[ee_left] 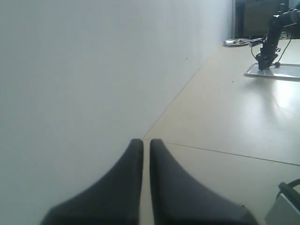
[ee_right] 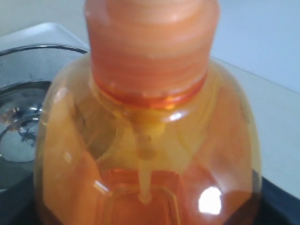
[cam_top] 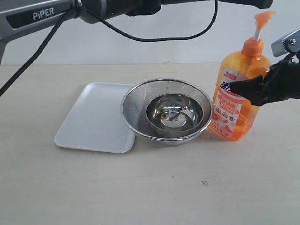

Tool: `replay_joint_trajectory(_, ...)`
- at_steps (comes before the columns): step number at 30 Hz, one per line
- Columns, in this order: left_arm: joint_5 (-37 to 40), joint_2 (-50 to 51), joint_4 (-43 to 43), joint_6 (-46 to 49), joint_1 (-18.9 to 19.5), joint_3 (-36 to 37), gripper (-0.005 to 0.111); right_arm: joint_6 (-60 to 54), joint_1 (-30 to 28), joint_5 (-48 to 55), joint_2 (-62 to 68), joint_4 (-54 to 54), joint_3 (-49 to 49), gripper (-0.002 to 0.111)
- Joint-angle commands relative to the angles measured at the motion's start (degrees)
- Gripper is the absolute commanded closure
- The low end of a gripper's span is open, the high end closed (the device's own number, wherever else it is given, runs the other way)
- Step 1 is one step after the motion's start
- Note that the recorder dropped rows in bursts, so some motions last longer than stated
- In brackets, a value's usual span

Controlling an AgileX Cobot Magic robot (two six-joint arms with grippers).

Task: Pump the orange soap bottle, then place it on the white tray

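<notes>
Clasping the orange soap bottle [cam_top: 234, 117] mid-body, the right gripper [cam_top: 248, 88] jaws are seemingly squeezing slick, yielding plastic; the left gripper [ee_left: 146, 143] is holding its jaws closed.

A robotics lab: bare pale table [cam_top: 140, 187], plain white wall [cam_top: 154, 51], cabled PiPER arm [cam_top: 42, 14].

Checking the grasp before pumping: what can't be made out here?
Exterior view: right gripper covers part of the label on the orange soap bottle; its far finger is behind the bottle.
Exterior view: strainer hides the white tray right edge.
Right wrist view: bottle fills the frame, pump head cut off.
Left gripper: outside the exterior view, seen only from its wrist.
</notes>
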Motion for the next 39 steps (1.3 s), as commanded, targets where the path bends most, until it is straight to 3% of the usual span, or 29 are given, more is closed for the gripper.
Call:
replay_joint_trajectory(1, -0.9, 0.0, 4.3, -5.8, -0.3, -0.2, 0.102, -0.7, 0.1, 10.0, -0.5, -6.8, 1.5, 0.108)
replay_joint_trajectory(12, -2.3, 0.0, 6.6, -9.5, -0.3, -0.2, 0.102, 2.7, 0.1, 11.9, -10.2, -16.9, 1.5, 0.108)
replay_joint_trajectory(19, 2.1, 0.0, 7.1, -15.5, -0.3, -0.2, 0.102, 3.7, 0.4, 11.9, -10.6, -18.6, 1.5, 0.108)
replay_joint_trajectory(24, 6.3, 0.0, 14.6, -24.2, -0.3, -0.2, 0.102, 3.6, 6.0, 18.3, -10.6, -20.5, 1.5, 0.108)
replay_joint_trajectory(28, 7.9, -0.3, 26.0, -33.6, -0.3, -0.2, 0.102, 4.6, 9.6, 24.0, -10.6, -20.5, 1.5, 0.108)
replay_joint_trajectory(39, 9.9, -4.5, 41.7, -44.9, -0.2, -0.2, 0.102, 6.5, 9.9, 25.0, -10.6, -20.5, 1.5, 0.108)
